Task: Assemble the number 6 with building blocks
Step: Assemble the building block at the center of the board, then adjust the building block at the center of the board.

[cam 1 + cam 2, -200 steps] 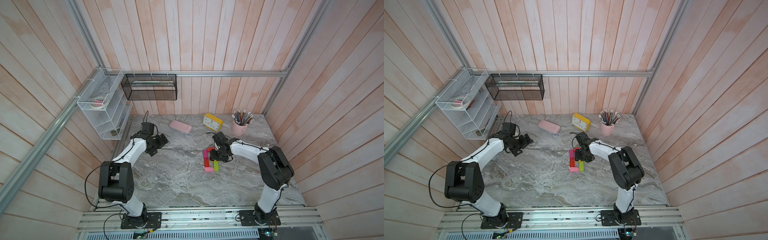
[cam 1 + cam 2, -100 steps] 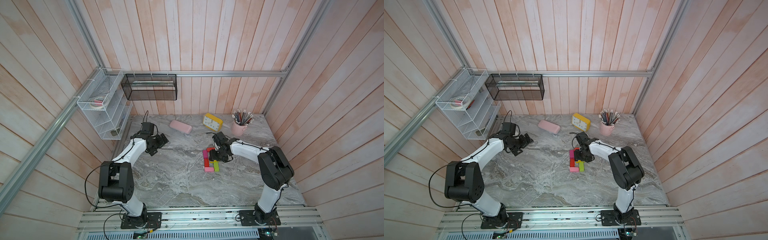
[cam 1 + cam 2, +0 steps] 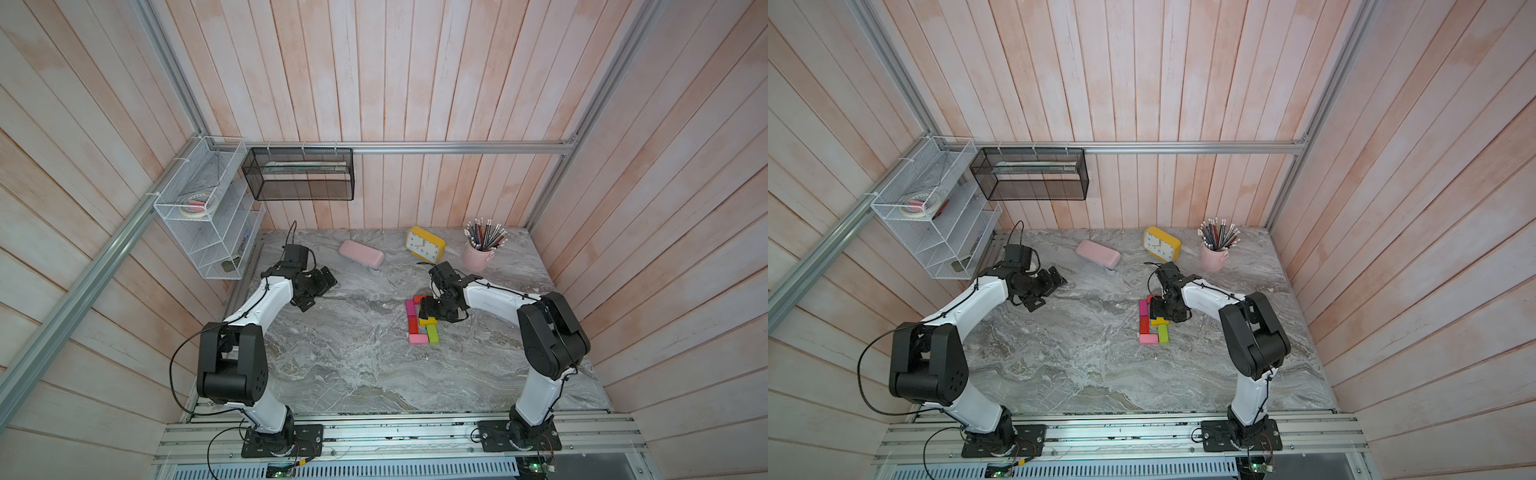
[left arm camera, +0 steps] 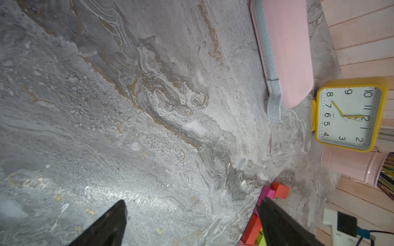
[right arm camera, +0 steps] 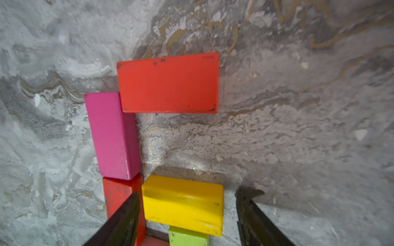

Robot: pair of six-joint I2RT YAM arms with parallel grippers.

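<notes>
Six building blocks lie together on the marble surface, right of centre, in the outline of a 6. A red block crosses the top, and a magenta block and a second red block form the spine. A light pink block makes the base, a lime green block rises beside it, and a yellow block closes the loop. The right tool hangs low over the yellow block, jaws spread with a gap at one end, pinching nothing. Whether that block lies flat or rides on the green one's end is hard to tell. The left tool, spread and empty, hangs well apart. The figure looks all but complete; at most a nudge remains.
</notes>
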